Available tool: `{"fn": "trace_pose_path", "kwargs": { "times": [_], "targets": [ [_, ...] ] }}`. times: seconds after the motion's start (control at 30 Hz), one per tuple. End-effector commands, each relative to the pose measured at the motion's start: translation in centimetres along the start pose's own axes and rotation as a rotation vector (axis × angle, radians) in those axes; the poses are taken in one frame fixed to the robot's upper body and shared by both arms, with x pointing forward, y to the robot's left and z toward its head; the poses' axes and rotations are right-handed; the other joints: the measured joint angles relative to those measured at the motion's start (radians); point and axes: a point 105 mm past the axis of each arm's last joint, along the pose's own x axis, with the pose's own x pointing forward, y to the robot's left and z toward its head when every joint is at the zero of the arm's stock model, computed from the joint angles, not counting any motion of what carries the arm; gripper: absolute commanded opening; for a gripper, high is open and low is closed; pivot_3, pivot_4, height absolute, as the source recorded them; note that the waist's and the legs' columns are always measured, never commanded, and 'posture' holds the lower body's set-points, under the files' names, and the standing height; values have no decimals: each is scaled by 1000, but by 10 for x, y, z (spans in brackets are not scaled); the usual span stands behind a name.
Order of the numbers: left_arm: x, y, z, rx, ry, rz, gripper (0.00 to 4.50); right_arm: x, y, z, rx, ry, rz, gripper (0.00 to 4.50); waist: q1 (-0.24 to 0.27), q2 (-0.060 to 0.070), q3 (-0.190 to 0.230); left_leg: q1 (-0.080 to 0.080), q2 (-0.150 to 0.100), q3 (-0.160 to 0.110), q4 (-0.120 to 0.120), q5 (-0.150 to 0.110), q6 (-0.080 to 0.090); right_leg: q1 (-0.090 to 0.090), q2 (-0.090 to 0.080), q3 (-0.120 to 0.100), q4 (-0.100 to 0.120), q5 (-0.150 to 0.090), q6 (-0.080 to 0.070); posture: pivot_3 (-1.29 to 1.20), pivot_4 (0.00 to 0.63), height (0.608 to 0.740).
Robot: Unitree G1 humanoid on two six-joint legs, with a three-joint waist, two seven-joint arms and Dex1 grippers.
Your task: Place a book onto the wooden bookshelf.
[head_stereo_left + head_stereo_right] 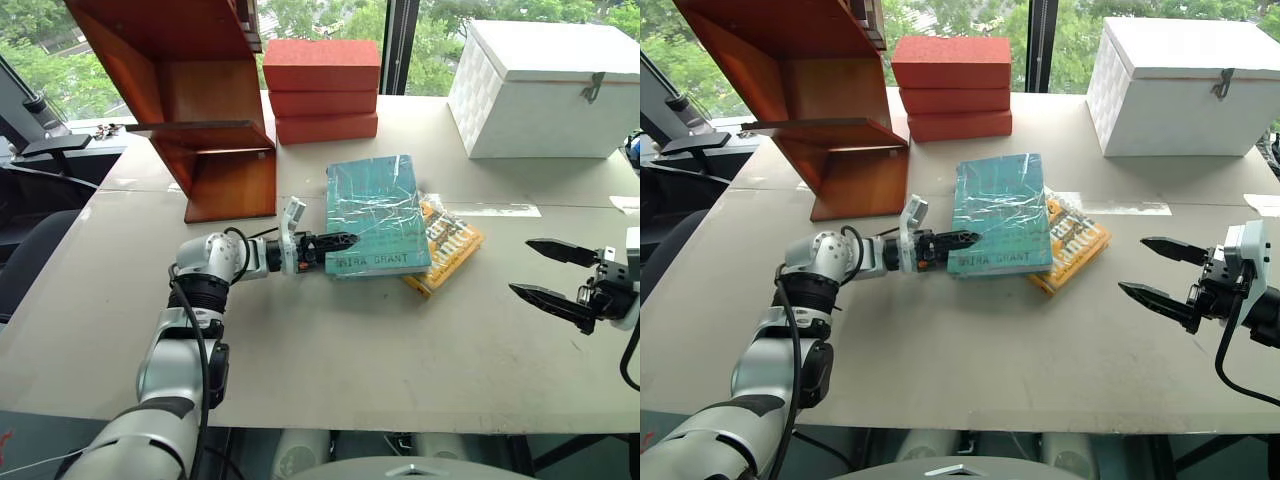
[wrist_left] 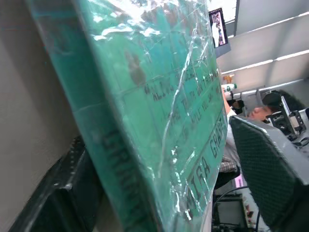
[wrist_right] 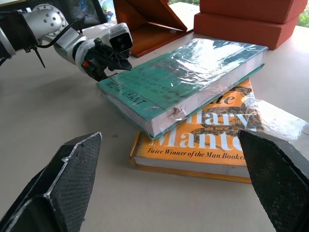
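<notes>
Left tool (image 1: 338,243) straddles the book's (image 1: 377,212) near corner.

A teal-green, plastic-wrapped book (image 1: 376,213) is lettered in dark print along one edge. A yellow-orange book (image 1: 450,245) beneath it is marked with white lettering and a dark pattern. The polished wooden bookshelf (image 1: 195,95) is coloured reddish-brown, the stacked blocks (image 1: 321,90) orange-red, the woven-textured box (image 1: 545,90) white, the tabletop (image 1: 400,350) beige.

Beige table (image 1: 330,350) with its load
On it stood a wooden bookshelf (image 1: 205,120), stacked red blocks (image 1: 322,90), a white box (image 1: 545,90), and a yellow book (image 1: 450,250) under the teal book (image 1: 375,210).
</notes>
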Motion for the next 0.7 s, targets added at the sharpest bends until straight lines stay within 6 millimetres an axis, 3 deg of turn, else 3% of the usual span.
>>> {"fn": "trace_pose_path", "kwargs": {
  "times": [0.03,0.07,0.13,0.17,0.23,0.3,0.43,0.6,0.7],
  "targets": [
    [2,-6,6,-9,-22,-20,2674,-3,1,11,-59,-23,-11,4500,-5,-1,0,0,0,0,0,0,0,-1,0,0,0,0,0,0,150,740],
    [2,-7,7,-7,-27,-27,2114,-3,1,10,-60,-22,-12,4500,-6,-1,0,-1,0,0,0,0,0,-1,0,0,0,1,2,0,150,740],
    [0,-19,14,17,-56,-66,1409,-3,1,10,-64,-21,-12,4500,-7,-1,1,-1,1,0,0,0,0,-1,0,0,0,1,2,0,150,740],
    [-1,-29,19,52,-79,-98,786,-4,0,10,-66,-21,-13,4500,-7,-1,1,-1,2,0,0,0,0,-1,0,0,0,1,2,0,150,740],
    [-4,-53,25,166,-103,-153,99,-4,-2,11,-69,-22,-14,4500,-7,-2,2,-1,2,0,0,0,0,-1,0,0,0,1,2,0,150,740],
    [-7,-79,23,327,-106,-176,39,-5,-4,14,-73,-33,-23,4500,-8,-3,2,-2,2,0,0,0,0,-2,0,0,0,1,2,0,150,740],
    [-9,-124,13,841,-129,-104,39,-5,-15,25,-71,-88,-61,4500,-7,-2,3,-2,3,1,-1,2,-5,-3,0,3,0,1,2,0,150,740],
    [-16,-161,38,1605,-231,213,39,2,-24,41,-65,-158,-57,4500,-2,-2,3,-1,2,1,-1,1,-3,-2,0,6,-1,-1,-3,0,150,740],
    [-34,-184,71,1915,-348,457,39,12,-24,53,-57,-211,-23,4500,-3,-2,4,0,2,2,-1,0,-1,-2,1,5,0,0,-4,0,150,740]
  ]
}}
